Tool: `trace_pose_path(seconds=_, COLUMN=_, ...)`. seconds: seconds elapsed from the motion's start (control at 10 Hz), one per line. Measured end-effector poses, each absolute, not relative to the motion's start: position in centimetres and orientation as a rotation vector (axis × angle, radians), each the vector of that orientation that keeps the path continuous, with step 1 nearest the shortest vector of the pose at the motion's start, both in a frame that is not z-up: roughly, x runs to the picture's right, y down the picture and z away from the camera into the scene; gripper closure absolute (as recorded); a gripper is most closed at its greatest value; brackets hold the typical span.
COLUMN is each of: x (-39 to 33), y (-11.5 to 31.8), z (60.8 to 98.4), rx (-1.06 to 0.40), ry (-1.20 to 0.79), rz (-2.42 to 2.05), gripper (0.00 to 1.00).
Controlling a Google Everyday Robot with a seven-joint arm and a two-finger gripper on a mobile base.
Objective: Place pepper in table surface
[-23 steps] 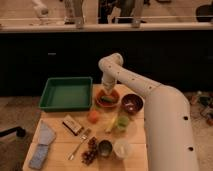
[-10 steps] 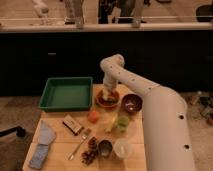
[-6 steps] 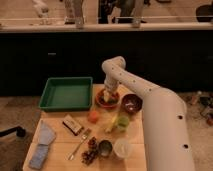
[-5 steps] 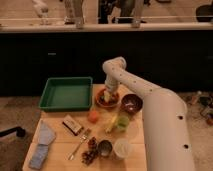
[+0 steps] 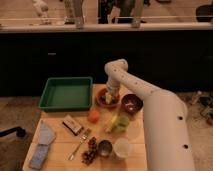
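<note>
My gripper (image 5: pixel 111 93) hangs from the white arm and is down in the orange-brown bowl (image 5: pixel 101 103) at the back of the table. A small yellow-green piece, the pepper (image 5: pixel 108 96), shows in that bowl right at the gripper's tip. Whether the gripper holds it cannot be told. The light tan wooden table surface (image 5: pixel 59 136) spreads out in front of the bowl.
A green tray (image 5: pixel 66 93) stands at the back left. Also on the table are a dark red bowl (image 5: pixel 132 103), an orange-red fruit (image 5: pixel 93 116), a light-green cup (image 5: pixel 120 122), a small box (image 5: pixel 73 125), a fork (image 5: pixel 80 142), grapes (image 5: pixel 90 150), a metal cup (image 5: pixel 104 147), a white cup (image 5: pixel 122 147) and a blue cloth (image 5: pixel 42 146).
The arm's wrist has shifted slightly to the right over the orange-brown bowl. Everything else on the table is unmoved.
</note>
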State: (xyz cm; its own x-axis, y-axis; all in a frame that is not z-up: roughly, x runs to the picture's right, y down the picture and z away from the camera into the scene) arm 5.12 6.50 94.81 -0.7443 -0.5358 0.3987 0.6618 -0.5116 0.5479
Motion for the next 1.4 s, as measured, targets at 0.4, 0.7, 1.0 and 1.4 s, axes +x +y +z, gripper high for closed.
trace_pose_path(seconds=0.4, x=5.1, y=6.7, z=95.0, rx=-0.236, ry=-0.927, rz=-2.253, gripper=0.58)
trace_pose_path(seconds=0.7, x=4.6, y=6.7, z=95.0, rx=-0.248, ry=-0.927, rz=-2.265, gripper=0.89)
trace_pose_path(seconds=1.0, x=4.1, y=6.4, z=94.4, rx=-0.249, ry=-0.916, rz=-2.282, gripper=1.00)
trace_pose_path(seconds=1.4, x=3.2, y=5.4, z=93.1, rx=-0.239, ry=-0.879, rz=-2.314, gripper=1.00)
